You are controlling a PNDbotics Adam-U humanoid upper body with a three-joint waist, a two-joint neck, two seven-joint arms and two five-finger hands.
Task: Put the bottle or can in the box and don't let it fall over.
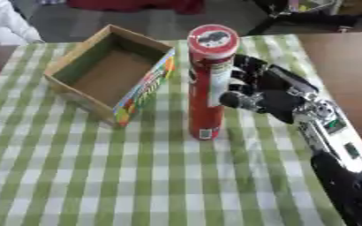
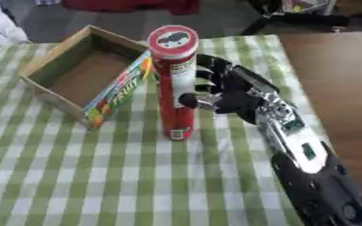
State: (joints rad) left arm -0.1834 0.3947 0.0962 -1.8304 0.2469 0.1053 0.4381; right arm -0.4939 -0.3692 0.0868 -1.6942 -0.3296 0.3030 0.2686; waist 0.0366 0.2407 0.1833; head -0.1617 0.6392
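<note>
Grasping step in hand. Tall red can (image 1: 210, 84) upright near the middle of the desk (image 1: 99, 176), base on the green-checked cloth, lid on top with a dark picture on it. Open cardboard box (image 1: 107, 70) at about ten o'clock from the can, just beside it but apart, bright printed wall turned toward the can, nothing visible inside. Right hand (image 1: 265, 90) coming in from about four o'clock, black with a silver forearm behind. Fingers (image 2: 215, 73) open at the right side of the can at about mid height, thumb (image 2: 192, 100) at the same side, so not yet closed on the can as far as visible. Can not yet lifted, judging from the base low on the cloth. Left hand in neither view.

Next move, as a judgement: bring the open hand further in round the can and close it, then lift straight up without tilting, high enough for the base to pass over the printed wall, then carry toward ten o'clock and lower into the middle of the box floor. Tall and narrow shape, so easy to tip. Better to keep the axis vertical, set the base flat before opening the fingers, and draw the hand back toward three o'clock without brushing the can. Risk also of knocking the near wall with the base and pushing the box away.
</note>
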